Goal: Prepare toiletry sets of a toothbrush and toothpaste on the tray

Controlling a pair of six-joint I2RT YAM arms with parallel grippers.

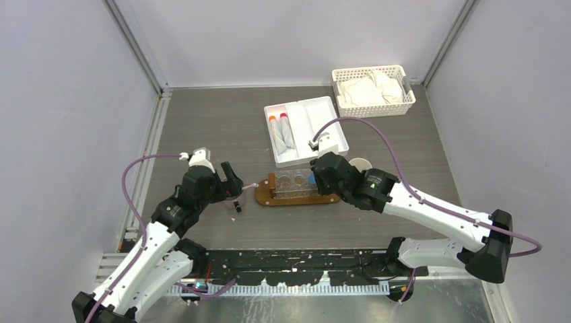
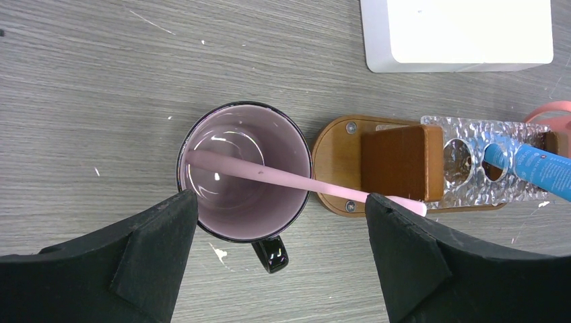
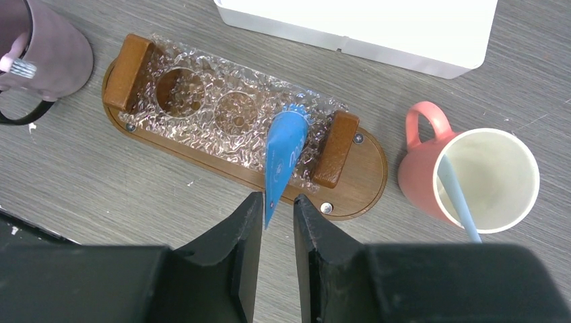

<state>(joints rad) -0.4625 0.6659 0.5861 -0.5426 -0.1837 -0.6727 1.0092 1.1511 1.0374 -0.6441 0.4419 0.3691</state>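
Note:
The brown wooden oval tray [image 1: 296,200] carries a clear holder [image 3: 209,101] with round holes. A blue toothpaste tube [image 3: 284,145] stands tilted in the holder's right-hand hole. My right gripper [image 3: 277,197] hovers over it with the jaws narrowly apart, and the tube's flat tail lies between the fingertips without being squeezed. A pink toothbrush [image 2: 283,178] leans in a dark mug [image 2: 236,208] at the tray's left end, its head reaching over the tray [image 2: 333,158]. My left gripper [image 2: 279,196] is open above the mug, with nothing in it. Two white-grey tubes [image 1: 283,131] lie in the white divided tray.
The white divided tray [image 1: 323,118] sits just behind the wooden tray. A pink mug [image 3: 421,168] holding a light blue toothbrush [image 3: 458,195] stands at the wooden tray's right end. A white lattice basket [image 1: 374,91] with cloths is at the back right.

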